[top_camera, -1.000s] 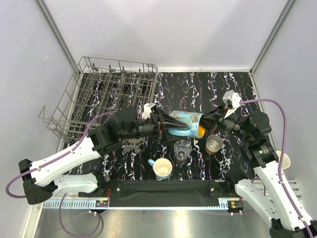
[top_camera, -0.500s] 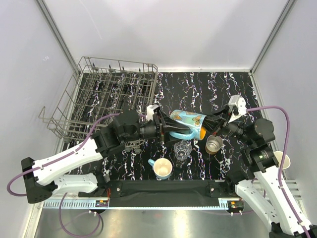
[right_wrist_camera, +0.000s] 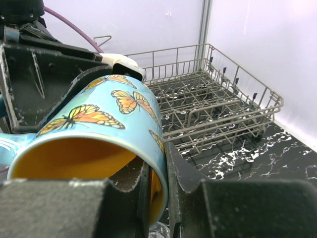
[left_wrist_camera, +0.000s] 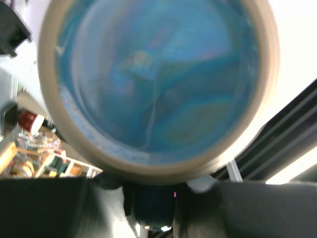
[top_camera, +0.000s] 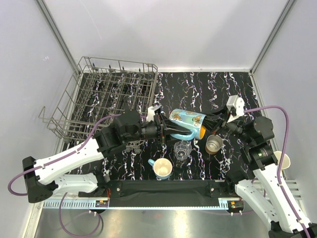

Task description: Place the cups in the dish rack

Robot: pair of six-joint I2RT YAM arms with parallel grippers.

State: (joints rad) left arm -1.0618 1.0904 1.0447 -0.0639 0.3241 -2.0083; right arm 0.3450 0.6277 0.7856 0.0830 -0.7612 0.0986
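Note:
The teal mug (top_camera: 188,120) with butterflies and an orange inside hangs on its side above the table's middle, between both grippers. My left gripper (top_camera: 173,128) is shut on its handle at the base end; the mug's blue underside (left_wrist_camera: 153,74) fills the left wrist view above my left gripper (left_wrist_camera: 153,193). My right gripper (top_camera: 208,128) pinches the rim, one finger inside and one outside, as the right wrist view shows (right_wrist_camera: 157,168) on the mug (right_wrist_camera: 99,119). The clear glass tumbler (top_camera: 182,149), light-blue mug (top_camera: 162,168) and metal cup (top_camera: 214,144) stand below. The dish rack (top_camera: 84,99) holds no cup.
The rack's wire wall (right_wrist_camera: 218,106) stands beyond the mug in the right wrist view. White walls close in the black marbled table (top_camera: 198,89). A white cup (top_camera: 284,159) sits past the right wall beside my right arm.
The mug and both grippers have barely moved. My right gripper has turned slightly. The cups on the table have not moved.

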